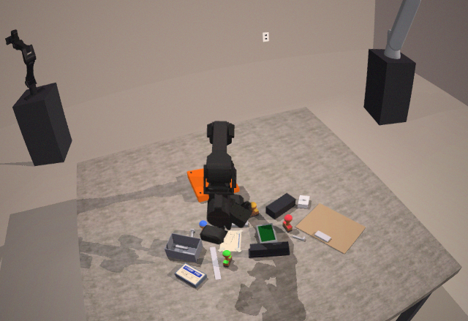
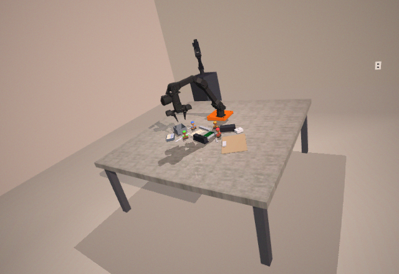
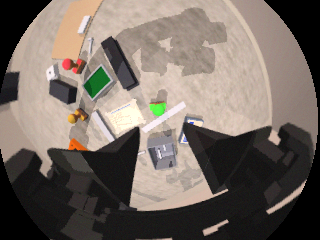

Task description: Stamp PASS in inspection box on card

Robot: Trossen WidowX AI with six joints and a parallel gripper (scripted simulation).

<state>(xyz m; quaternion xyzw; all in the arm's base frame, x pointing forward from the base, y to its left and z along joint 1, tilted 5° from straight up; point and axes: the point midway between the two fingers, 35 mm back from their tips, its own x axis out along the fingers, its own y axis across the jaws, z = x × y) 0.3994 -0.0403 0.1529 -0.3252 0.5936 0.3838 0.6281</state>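
Tool hangs well above bench, fingers spread, nothing between them. Green-knob stamp stands upright on bench just beside card, w/ green ink pad near. Looks like stamp is set back, so best retreat is straight up, clear of knob, no sideways brush. Stamp: round glossy knob, blocky brown base. Card: flat pale paper. Bench: mottled grey, matte.
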